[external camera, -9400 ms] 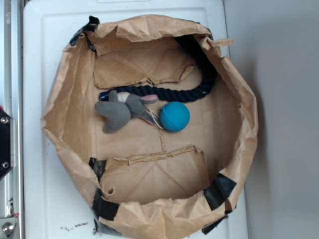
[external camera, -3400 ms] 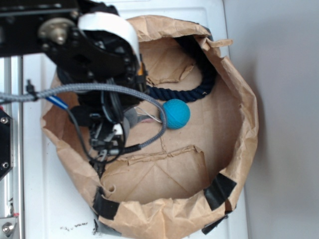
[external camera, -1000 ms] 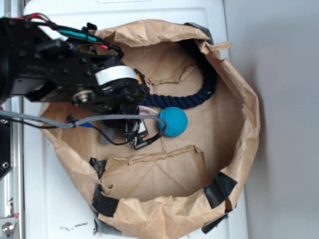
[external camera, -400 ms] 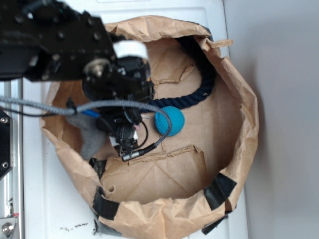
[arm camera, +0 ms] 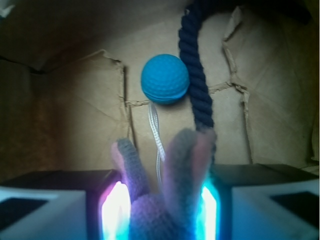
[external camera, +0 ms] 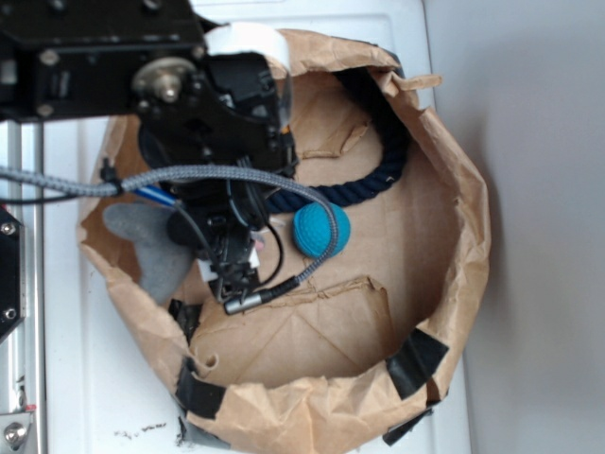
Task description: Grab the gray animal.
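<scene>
The gray animal point(external camera: 151, 251) is a soft plush with pink-lined ears. In the exterior view its floppy limbs hang out to the left of my gripper point(external camera: 227, 251), by the bag's left wall. In the wrist view its head and ears point(arm camera: 175, 185) sit squeezed between my two glowing pads point(arm camera: 116, 210). My gripper point(arm camera: 161, 212) is shut on it. The teal ball point(external camera: 317, 230) lies just right of my gripper and shows ahead in the wrist view point(arm camera: 165, 79). The dark navy rope point(external camera: 378, 170) curves behind it and runs down the wrist view point(arm camera: 197, 75).
Everything sits inside a crumpled brown paper bag point(external camera: 454, 246) with black tape patches, on a white surface point(external camera: 66, 378). A thin white string point(arm camera: 156, 135) trails from the ball. My arm and a gray cable point(external camera: 217, 175) cover the bag's upper left.
My arm has shifted up. The gray animal's limbs now show farther out to the left of the gripper. The teal ball stays where it was.
</scene>
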{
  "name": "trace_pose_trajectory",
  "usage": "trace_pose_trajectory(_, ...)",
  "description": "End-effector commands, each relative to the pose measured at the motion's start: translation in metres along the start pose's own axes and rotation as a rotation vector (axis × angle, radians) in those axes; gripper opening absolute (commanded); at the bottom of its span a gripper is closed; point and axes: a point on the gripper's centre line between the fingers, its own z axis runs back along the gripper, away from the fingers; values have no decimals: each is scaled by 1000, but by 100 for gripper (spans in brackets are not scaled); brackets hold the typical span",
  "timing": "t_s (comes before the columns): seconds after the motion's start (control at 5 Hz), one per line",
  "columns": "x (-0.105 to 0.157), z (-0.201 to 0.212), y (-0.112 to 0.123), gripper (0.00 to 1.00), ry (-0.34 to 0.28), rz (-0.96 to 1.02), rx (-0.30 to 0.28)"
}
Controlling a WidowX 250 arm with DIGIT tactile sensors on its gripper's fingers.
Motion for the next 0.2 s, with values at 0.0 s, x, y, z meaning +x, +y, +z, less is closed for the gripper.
trace_pose_trajectory(0.0, 10, 49, -8, 0, -162, 4, -19)
